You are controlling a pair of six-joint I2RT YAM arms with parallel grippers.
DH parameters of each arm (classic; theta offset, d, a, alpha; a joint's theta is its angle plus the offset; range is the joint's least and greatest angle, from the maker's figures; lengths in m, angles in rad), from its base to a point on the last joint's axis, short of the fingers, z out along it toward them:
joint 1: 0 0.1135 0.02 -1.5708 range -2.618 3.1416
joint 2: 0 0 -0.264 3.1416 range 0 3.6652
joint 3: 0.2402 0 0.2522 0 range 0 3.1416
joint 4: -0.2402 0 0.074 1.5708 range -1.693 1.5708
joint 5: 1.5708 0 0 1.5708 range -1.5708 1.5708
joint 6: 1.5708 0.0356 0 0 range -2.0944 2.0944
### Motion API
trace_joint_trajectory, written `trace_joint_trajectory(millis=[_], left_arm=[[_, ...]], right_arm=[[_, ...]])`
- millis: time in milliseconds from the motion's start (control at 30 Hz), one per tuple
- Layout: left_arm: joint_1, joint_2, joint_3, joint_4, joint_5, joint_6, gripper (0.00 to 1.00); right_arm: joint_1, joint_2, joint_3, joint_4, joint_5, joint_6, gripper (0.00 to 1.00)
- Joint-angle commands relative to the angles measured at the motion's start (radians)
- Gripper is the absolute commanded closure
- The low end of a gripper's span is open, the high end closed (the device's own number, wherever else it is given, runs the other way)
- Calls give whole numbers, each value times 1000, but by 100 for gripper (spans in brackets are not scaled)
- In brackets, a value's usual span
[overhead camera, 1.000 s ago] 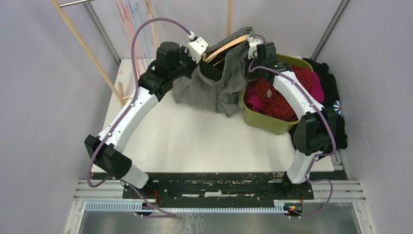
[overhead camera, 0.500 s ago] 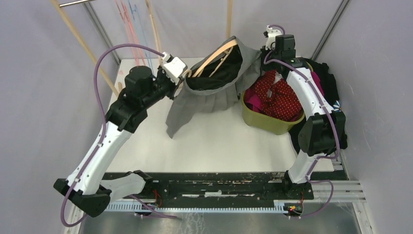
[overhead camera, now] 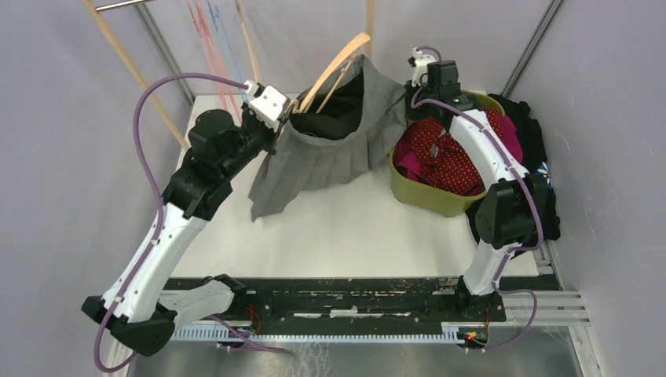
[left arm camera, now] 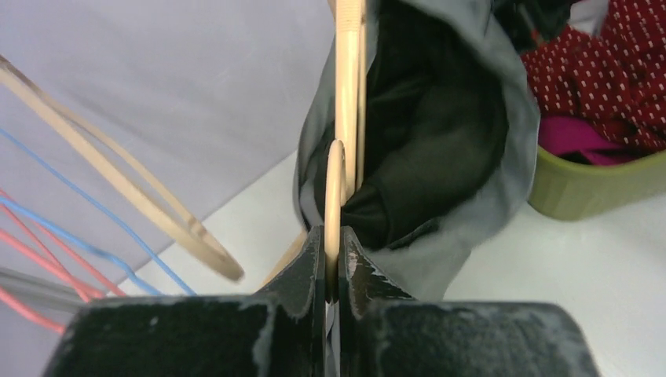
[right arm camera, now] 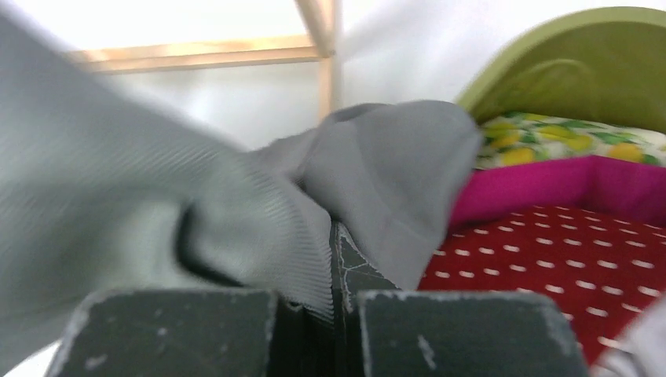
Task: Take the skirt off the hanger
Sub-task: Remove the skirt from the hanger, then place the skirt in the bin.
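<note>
A grey pleated skirt [overhead camera: 330, 153] with a dark lining hangs in the air between my two grippers, its hem trailing onto the white table. The wooden hanger [overhead camera: 338, 61] stands tilted, its upper end sticking out above the waistband. My left gripper [overhead camera: 287, 118] is shut on the hanger's wooden hook loop [left arm camera: 334, 188], with its jaws [left arm camera: 333, 251] pinching it. The hanger's bar [left arm camera: 348, 94] runs up into the skirt [left arm camera: 471, 157]. My right gripper [overhead camera: 407, 85] is shut on the skirt's right waist edge. Grey cloth [right arm camera: 196, 181] drapes over its fingers [right arm camera: 334, 267].
A green basket [overhead camera: 428, 196] of red dotted and pink clothes sits under the right arm, with dark clothes [overhead camera: 542, 157] piled to its right. A wooden rack's poles [overhead camera: 141, 78] and coloured hangers [overhead camera: 208, 47] stand at the back left.
My left gripper has pulled the hanger leftward and tilted it steeper, so its upper end now pokes out of the waistband. The right gripper stayed about where it was, holding the skirt open.
</note>
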Motion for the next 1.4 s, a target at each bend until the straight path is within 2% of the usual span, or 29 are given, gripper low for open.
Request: trace_joint_trajectory(millis=[0,167,267,333,400,500,600,800,933,1100,1233,1367], left_arm=[[8,161,146,317,-6,-19,97],[8,388,416,380,80,-45,97],[7,455,515,406,125,-89,97],[7,451,515,417,140,-107,97],[8,422,473,409,130,-90,97],[8,337,358,364,83,-45,97],[8,255,246,302,29,-13,97],[8,114,49,226,-15,-29,97],[8,61,-8,194,-13,-40,97],[7,2,-68,200,4,-69,97],[7,-8,-95,189,1,-73,97],[7,-9,-104,189,-1,-67,97]], right_arm=[[142,-63,-66,101,-25,73,99],[328,-149,-191,144,-56,119,99],[357,-193,-232,156,-43,126,99],[349,-225,-226,120,19,77,99],[318,-266,-190,73,61,24,99],[216,-341,-128,52,38,43,99],[138,-393,22,10,45,18,99],[119,-391,371,3,182,-96,99],[118,-335,554,35,364,-208,99],[100,-327,538,199,565,-382,99],[68,-340,469,263,643,-460,99],[1,-342,404,262,656,-477,99]])
